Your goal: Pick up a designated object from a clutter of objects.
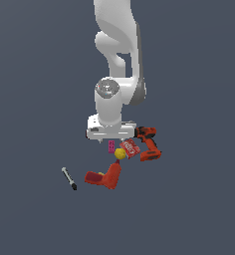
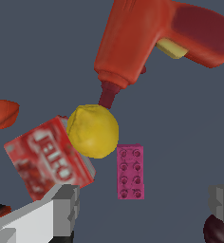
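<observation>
The designated object, a small magenta-pink studded brick [image 2: 130,172], lies flat on the grey floor beside a yellow ball [image 2: 92,131]. In the exterior view the brick [image 1: 111,146] shows just under the white hand. My gripper [image 2: 142,209] is open above it, one grey finger [image 2: 61,209] on each side of the brick and nothing held. The brick lies within the gap, off-centre, nearer the finger by the red box. The rest of the clutter of objects surrounds the brick.
A red box with white print [image 2: 50,159] touches the ball. A red-orange angular tool [image 2: 156,38] points its nozzle at the ball. A dark maroon rounded object [image 2: 218,230] sits by the other finger. The orange-black drill [image 1: 149,143] and a marker pen [image 1: 68,178] lie farther out.
</observation>
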`<state>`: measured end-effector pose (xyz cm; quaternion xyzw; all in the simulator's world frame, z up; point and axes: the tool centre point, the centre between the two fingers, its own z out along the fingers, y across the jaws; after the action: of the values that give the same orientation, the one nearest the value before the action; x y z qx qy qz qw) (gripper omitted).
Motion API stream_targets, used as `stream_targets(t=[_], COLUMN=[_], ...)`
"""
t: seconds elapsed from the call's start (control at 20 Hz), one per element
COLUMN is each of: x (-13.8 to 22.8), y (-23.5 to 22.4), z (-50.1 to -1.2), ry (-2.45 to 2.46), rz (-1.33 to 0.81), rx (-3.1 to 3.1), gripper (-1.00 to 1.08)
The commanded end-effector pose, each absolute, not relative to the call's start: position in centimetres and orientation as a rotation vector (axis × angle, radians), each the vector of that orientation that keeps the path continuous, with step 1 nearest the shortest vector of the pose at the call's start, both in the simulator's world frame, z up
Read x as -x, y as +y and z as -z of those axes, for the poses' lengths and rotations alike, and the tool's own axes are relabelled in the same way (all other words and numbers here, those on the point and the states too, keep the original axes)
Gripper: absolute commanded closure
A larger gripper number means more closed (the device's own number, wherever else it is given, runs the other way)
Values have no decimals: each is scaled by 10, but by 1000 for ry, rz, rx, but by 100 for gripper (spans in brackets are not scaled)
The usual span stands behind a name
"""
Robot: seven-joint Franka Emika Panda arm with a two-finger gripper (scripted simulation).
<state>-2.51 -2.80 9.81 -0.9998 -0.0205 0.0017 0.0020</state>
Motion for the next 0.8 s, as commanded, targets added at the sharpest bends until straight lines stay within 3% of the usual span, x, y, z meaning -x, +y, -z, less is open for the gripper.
stream_targets(t=[0.0, 0.75], x=[30, 41], y=[-29, -30], z=[-84, -59], ry=[-76, -94], rz=[-2, -2], rx=[3138, 3140], gripper=[-92, -92])
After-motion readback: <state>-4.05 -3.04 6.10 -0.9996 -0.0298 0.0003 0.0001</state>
